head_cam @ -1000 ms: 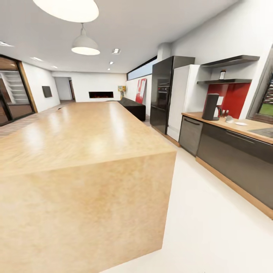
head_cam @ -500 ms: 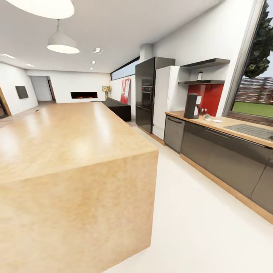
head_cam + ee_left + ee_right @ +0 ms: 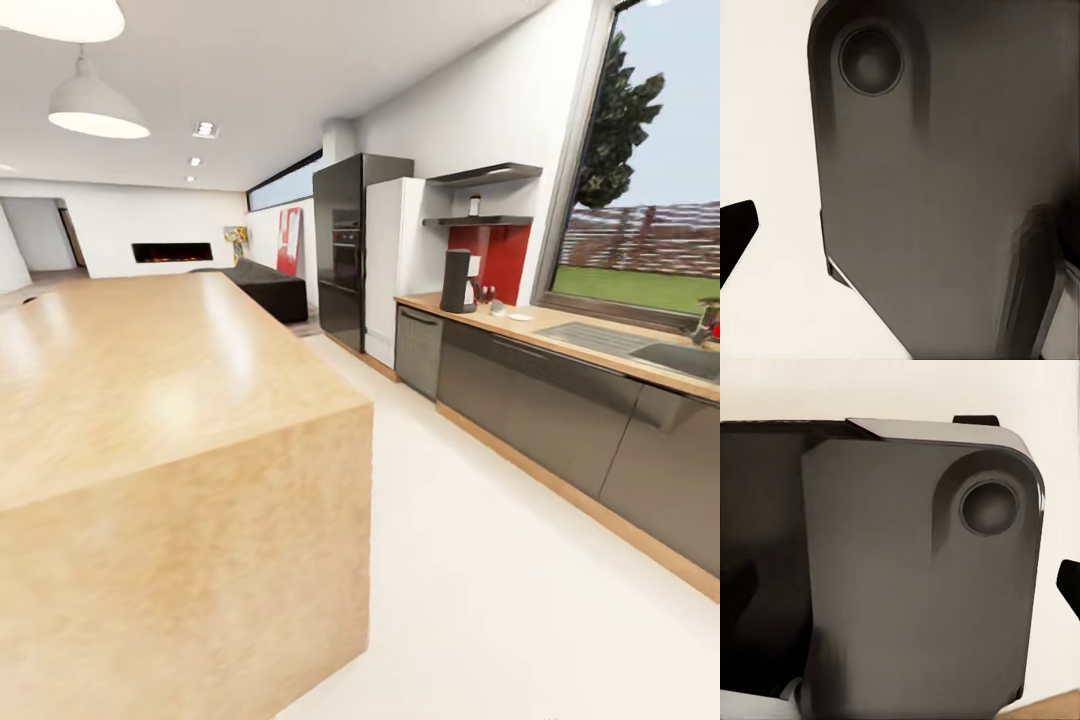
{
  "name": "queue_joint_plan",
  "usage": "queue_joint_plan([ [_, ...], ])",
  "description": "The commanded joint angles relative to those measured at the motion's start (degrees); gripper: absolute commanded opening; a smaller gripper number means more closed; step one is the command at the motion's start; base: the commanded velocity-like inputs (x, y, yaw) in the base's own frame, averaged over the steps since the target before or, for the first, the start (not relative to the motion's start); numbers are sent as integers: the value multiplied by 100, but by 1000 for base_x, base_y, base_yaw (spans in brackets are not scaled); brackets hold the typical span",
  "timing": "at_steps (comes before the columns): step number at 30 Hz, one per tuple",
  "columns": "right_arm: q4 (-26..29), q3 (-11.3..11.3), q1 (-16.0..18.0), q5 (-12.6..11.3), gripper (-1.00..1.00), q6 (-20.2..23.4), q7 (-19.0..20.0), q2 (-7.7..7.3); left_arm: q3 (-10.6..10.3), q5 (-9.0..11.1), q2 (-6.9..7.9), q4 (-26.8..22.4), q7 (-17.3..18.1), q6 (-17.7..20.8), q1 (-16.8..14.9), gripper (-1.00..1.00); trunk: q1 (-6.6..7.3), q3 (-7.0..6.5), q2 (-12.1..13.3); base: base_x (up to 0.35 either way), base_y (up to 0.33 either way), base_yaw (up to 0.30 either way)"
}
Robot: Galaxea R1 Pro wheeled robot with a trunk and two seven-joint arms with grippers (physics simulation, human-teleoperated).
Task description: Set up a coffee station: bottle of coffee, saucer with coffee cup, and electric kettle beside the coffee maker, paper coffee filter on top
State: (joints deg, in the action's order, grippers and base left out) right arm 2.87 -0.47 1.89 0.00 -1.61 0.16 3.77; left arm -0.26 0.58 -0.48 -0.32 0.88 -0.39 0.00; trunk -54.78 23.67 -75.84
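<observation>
Seen from the head view: a huge light-wood island block (image 3: 170,420) filling the near left, its long axis running from near to far. To the right, across a pale floor (image 3: 480,560), the long light-wood kitchen countertop (image 3: 560,330) above dark grey cabinet fronts (image 3: 540,400), running from near right to far along the wall, with a steel sink (image 3: 690,358) sunk in at its near end under a big window (image 3: 650,240).

Standing upright at the far end of that countertop, in front of a red backsplash (image 3: 497,262): the tall dark grey rounded coffee maker (image 3: 457,281), long axis vertical, its white filter basket side turned to the right. Just right of it, small items too blurred to name. A little nearer on the worktop, lying flat: the small round white saucer (image 3: 520,317), apart from the coffee maker.

Up on the lower of two dark wall shelves (image 3: 478,220) above the coffee maker: the small dark bottle of coffee (image 3: 475,205), upright.

Further left along the wall, a white tall cabinet (image 3: 395,268) and a black oven tower (image 3: 345,250).

In both wrist views, close dark grey robot body panels with a round recess against the pale floor; a dark tip at each frame edge. Pincer state, left and right alike: cannot tell.
</observation>
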Motion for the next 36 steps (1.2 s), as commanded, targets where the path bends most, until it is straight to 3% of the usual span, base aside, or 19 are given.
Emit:
queue_joint_plan([
  [1, -6, -6, 4, 0, 100, -16, 2, 1, -4, 8, 1, -3, 9, -4, 0, 100, 23, -12, 38, 0, 0, -268],
  [25, -4, -6, 5, 0, 100, -20, 2, 1, 2, 12, 37, -116, 4, -14, -6, 100, 550, -334, 1001, 0, 0, -267],
  [30, 264, 10, 5, 22, 100, -14, -31, -23, -15, -11, 94, -395, -37, -14, -42, 100, 660, -390, 1202, 0, 0, -221],
  [36, 1065, 7, 9, 25, 100, -7, -35, -445, -14, -8, 407, -973, -61, 7, -352, 100, 792, -456, 1442, 0, 0, -206],
])
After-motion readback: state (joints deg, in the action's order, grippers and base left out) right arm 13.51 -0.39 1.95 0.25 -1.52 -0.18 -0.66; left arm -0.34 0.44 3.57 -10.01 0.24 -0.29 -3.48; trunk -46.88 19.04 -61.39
